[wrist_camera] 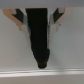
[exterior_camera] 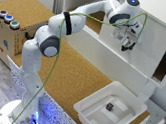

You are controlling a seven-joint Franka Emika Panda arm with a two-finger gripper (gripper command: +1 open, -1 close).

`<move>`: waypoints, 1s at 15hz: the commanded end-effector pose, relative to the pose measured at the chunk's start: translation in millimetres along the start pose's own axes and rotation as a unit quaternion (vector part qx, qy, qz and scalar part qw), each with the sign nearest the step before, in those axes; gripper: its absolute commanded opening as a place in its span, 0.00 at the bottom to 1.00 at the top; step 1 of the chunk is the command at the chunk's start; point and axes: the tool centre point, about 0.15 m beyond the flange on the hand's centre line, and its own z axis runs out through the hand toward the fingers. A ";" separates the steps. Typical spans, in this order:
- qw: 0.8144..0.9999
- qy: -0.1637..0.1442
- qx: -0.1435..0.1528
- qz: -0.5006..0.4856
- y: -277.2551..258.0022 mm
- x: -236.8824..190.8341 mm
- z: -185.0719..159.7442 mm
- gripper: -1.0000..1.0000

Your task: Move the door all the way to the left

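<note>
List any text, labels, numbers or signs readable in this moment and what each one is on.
No text can be read in either view.
Cardboard box at the exterior view's left: red and blue printed marks on its front, too small and blurred to read.
Door: plain white, no lettering visible.
White tray: no lettering visible.
Wrist view: only a dark handle against the white panel, blurred, no markings.
</note>
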 end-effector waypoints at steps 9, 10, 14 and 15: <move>0.998 0.020 -0.034 -0.044 -169.1 11.9 19.7 0.00; 0.998 0.020 -0.031 -0.052 -179.9 12.7 19.9 0.00; 0.995 0.020 -0.028 -0.094 -232.9 16.0 20.1 0.00; 0.993 0.021 -0.027 -0.109 -248.9 16.8 19.5 0.00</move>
